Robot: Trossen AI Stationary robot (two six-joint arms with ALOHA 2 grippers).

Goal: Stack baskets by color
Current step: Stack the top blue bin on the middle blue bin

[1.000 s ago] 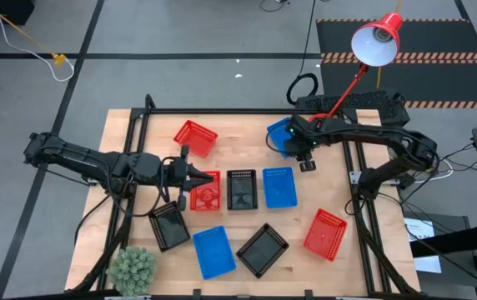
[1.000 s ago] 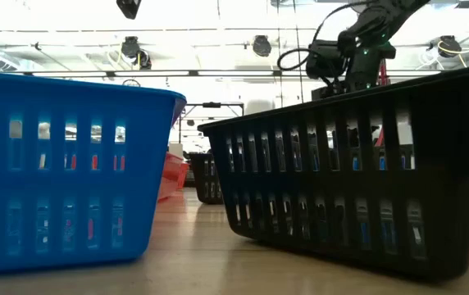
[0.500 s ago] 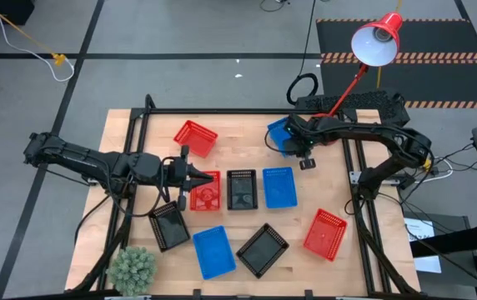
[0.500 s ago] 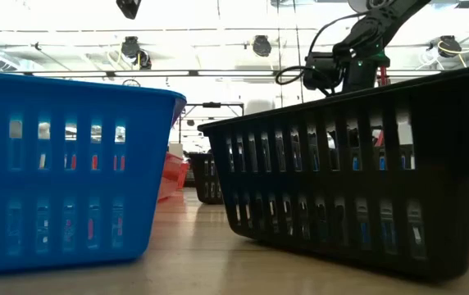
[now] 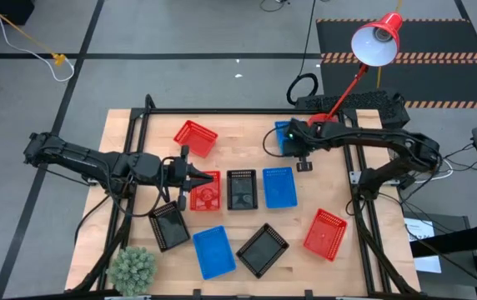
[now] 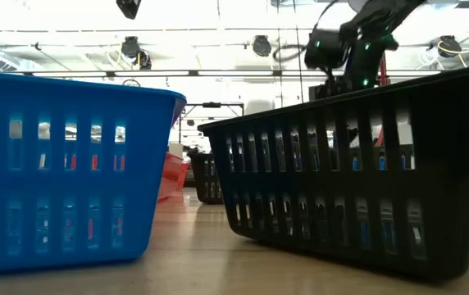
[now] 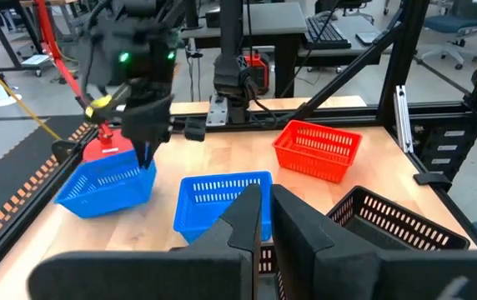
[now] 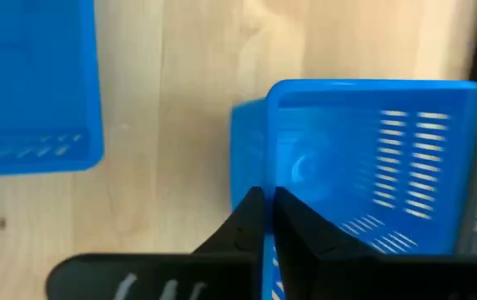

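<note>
Right gripper [image 8: 265, 218] pinches the wall of a blue basket [image 8: 372, 158] at your table's one o'clock.
You see mesh walls and nothing inside; left gripper [image 5: 208, 176] is closed over the red basket [image 5: 204, 192].

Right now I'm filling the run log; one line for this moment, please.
right gripper: shut on blue basket's near wall | left gripper: shut, at red basket

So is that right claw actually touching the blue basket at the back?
Touching. The right wrist view shows the right gripper closed on the blue basket's wall, no gap.
</note>
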